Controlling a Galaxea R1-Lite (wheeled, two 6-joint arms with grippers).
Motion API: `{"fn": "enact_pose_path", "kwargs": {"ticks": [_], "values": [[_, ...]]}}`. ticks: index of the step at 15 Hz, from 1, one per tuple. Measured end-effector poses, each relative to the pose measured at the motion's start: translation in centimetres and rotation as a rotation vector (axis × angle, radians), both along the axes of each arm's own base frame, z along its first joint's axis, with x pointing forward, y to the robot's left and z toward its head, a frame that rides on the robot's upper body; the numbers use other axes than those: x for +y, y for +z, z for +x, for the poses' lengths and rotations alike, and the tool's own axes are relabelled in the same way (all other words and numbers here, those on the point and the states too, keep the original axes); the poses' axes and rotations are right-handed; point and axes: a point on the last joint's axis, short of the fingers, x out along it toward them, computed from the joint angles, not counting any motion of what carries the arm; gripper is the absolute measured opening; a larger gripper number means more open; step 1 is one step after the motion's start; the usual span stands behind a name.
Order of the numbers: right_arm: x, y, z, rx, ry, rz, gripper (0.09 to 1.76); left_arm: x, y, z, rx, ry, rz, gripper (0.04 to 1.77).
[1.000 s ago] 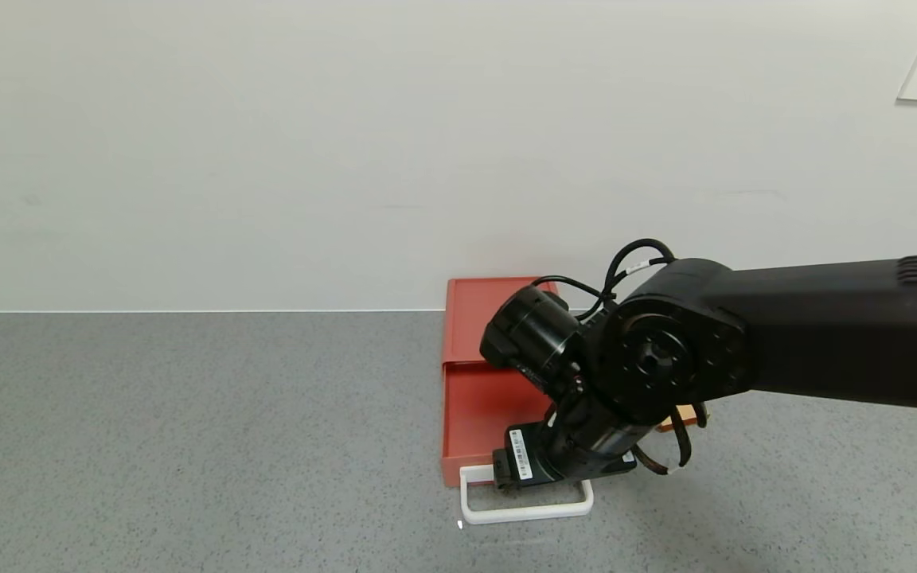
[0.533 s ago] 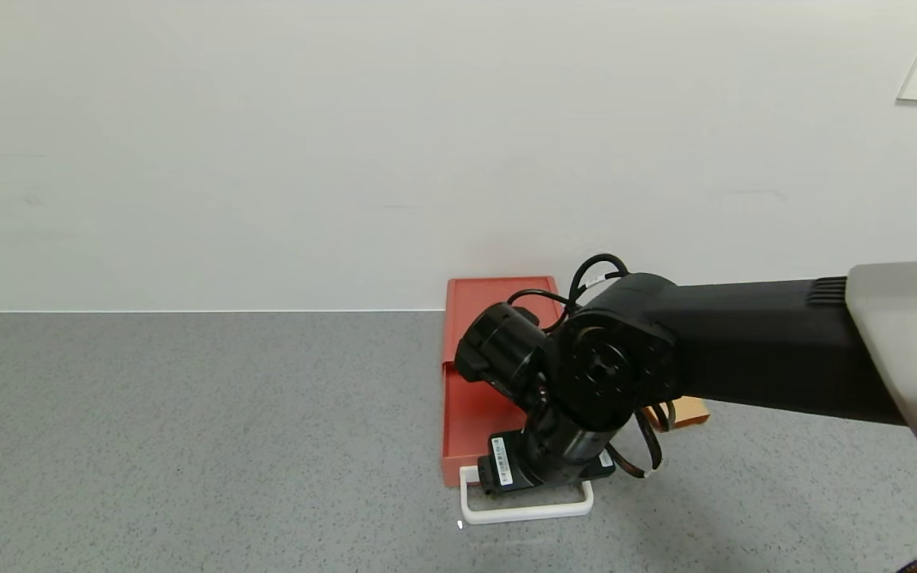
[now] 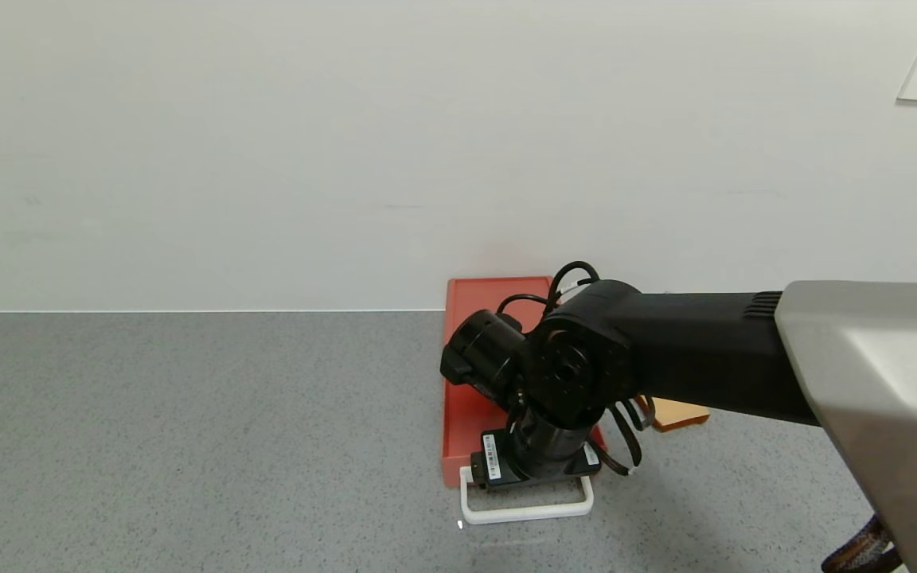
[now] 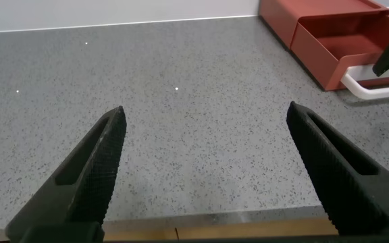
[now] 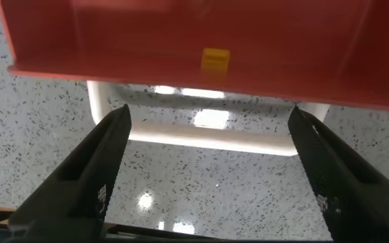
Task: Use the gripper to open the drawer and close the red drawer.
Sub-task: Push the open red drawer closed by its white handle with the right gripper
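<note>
The red drawer lies on the grey table against the wall, its tray slid out toward me, with the white loop handle at the front. My right gripper points down over the tray's front edge and the handle. In the right wrist view its fingers are open, one on each side of the handle's bar, below the tray's red front wall. I cannot tell whether they touch it. My left gripper is open and empty over bare table, far from the drawer.
A tan bread slice lies right of the drawer, partly behind my right arm. A small yellow tab sits on the tray's front wall. The wall stands just behind the drawer. The table's wooden front edge is under the left gripper.
My right arm has swung left, bringing the gripper over the middle of the handle. The drawer and handle have not moved.
</note>
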Motion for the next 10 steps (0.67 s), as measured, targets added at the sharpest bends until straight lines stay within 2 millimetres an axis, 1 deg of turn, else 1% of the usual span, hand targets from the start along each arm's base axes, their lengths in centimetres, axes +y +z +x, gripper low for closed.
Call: {"fn": "enact_pose_path", "kwargs": {"ticks": [4,10], "values": [[0.1,-0.1,0.4,-0.016,-0.002,0.014,1.71,0.0,0.0,0.0,0.0,0.0,0.001,1.72],[0.5,-0.4,1.3,-0.097,-0.011,0.022,1.71,0.0,0.0,0.0,0.0,0.0,0.0,1.72]]}}
